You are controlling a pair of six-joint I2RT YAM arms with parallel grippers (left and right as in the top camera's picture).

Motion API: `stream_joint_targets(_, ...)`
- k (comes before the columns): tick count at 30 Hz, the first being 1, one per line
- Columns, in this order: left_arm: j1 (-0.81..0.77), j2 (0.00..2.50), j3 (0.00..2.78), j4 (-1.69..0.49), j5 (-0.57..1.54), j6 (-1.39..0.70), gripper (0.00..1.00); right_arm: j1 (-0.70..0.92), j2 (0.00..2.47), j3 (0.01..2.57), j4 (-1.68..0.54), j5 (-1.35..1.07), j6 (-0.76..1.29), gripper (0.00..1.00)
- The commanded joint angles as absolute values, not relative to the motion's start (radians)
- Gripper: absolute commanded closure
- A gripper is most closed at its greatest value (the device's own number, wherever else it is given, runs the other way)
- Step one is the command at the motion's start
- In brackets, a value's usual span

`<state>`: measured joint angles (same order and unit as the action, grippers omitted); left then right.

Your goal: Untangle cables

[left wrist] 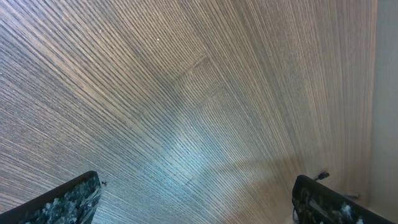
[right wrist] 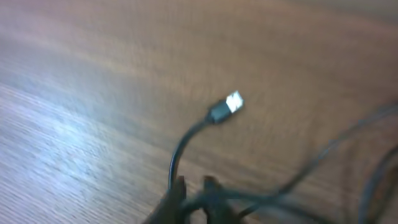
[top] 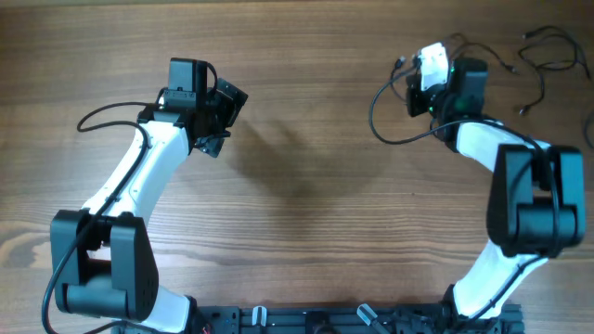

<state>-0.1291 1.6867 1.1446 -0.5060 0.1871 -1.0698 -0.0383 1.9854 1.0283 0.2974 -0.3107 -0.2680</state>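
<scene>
Two cables (right wrist: 176, 155) — right gripper (right wrist: 194, 190) pinches one.

The cables (top: 542, 82) are thin and black. In the overhead view they lie on the bench (top: 306, 213) at about 1 o'clock, in loose crossing loops with small plug ends. In the blurred right wrist view, one cable (right wrist: 179, 152) curves up from 6 o'clock and ends in a silver-tipped plug (right wrist: 231, 104). Other strands run at 4 o'clock.

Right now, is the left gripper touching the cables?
Apart. The overhead view shows a wide gap between the left gripper and the cables.
</scene>
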Motion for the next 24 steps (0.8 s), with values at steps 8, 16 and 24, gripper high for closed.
stream_joint_targets(8, -0.132, 1.683, 1.146, -0.506, 0.181, -1.051, 0.00, -0.016, 1.759, 1.108, 0.474, -0.567, 0.053, 0.00)
stream_joint_targets(16, -0.132, 1.683, 1.146, -0.506, 0.181, -1.051, 0.00, -0.007, 1.640, 1.112, -0.037, -0.064, 0.046, 0.00)
stream_joint_targets(24, -0.132, 1.683, 1.146, -0.506, 0.181, -1.051, 0.00, -0.006, 1.840, 1.112, -0.231, -0.705, 0.647, 0.00)
